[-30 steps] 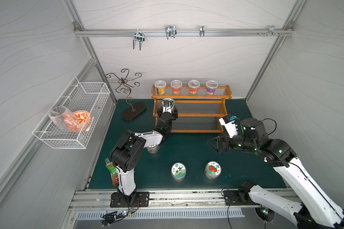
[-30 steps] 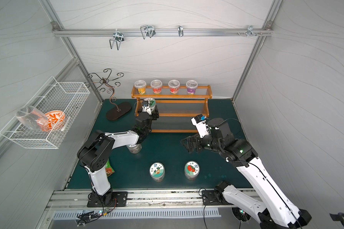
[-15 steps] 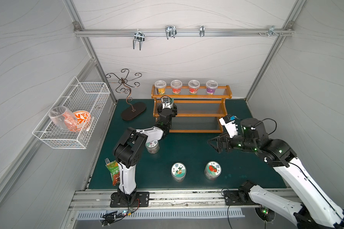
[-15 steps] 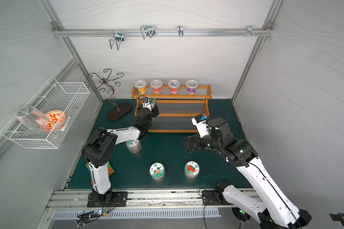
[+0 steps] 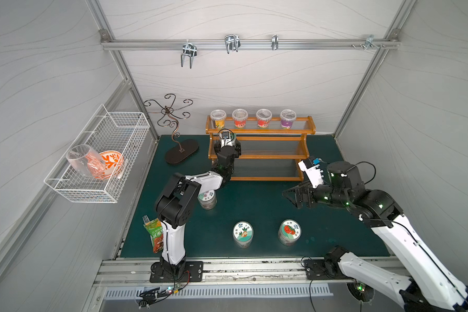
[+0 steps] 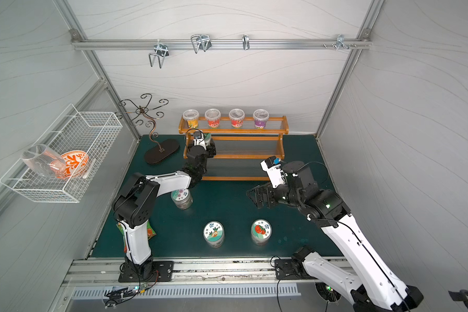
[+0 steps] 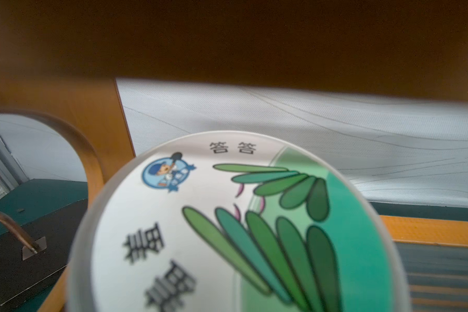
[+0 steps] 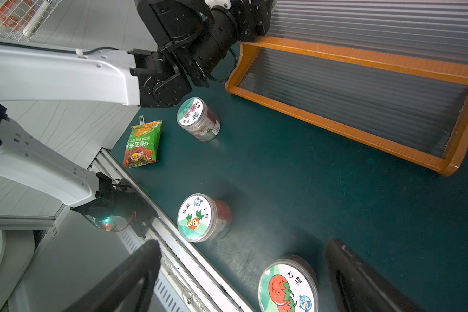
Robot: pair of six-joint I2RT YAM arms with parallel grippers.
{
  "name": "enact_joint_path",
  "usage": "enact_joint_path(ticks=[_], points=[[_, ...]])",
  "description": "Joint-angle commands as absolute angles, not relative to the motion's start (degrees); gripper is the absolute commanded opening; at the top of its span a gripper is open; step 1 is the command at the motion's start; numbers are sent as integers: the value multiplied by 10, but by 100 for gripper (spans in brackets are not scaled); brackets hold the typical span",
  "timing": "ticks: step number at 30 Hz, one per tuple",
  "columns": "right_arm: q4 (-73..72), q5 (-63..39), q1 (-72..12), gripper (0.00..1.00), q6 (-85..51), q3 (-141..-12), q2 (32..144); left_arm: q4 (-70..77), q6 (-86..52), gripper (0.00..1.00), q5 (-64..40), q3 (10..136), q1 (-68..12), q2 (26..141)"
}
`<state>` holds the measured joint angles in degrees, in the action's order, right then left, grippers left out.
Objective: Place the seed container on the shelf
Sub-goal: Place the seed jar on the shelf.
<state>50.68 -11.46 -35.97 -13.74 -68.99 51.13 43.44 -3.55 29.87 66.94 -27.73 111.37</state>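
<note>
Orange-brown wooden frame and clear ribbed panels on the shelf (image 5: 270, 156). Dark teal-green over the desk (image 5: 254, 205). White and green lid with fanned green leaves, black characters and a blue round badge on the seed container (image 7: 227, 229). White wire grid on the basket (image 5: 125, 129).

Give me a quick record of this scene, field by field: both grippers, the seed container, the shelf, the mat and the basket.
left gripper: shut on seed container
seed container place: over middle tier of shelf, left-arm end; contact unclear
right gripper: open, empty, above mat
shelf top tier: four cups
mat: three lidded jars, snack bag
wire basket: glass, patterned bowl
</note>
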Motion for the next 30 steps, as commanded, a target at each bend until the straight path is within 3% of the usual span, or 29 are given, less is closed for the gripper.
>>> enact_joint_path(ticks=[1,4,15,30], points=[[512,-124,-356,99,-144,-685,504,469,-27,71,309,675,-272,1089],[511,-128,-355,99,-147,-685,505,463,-28,86,317,672,-272,1081],[513,-127,-354,99,-146,-684,501,464,-32,100,317,649,-272,1059],[511,-137,-352,99,-148,-686,503,407,-57,99,295,613,-272,982]])
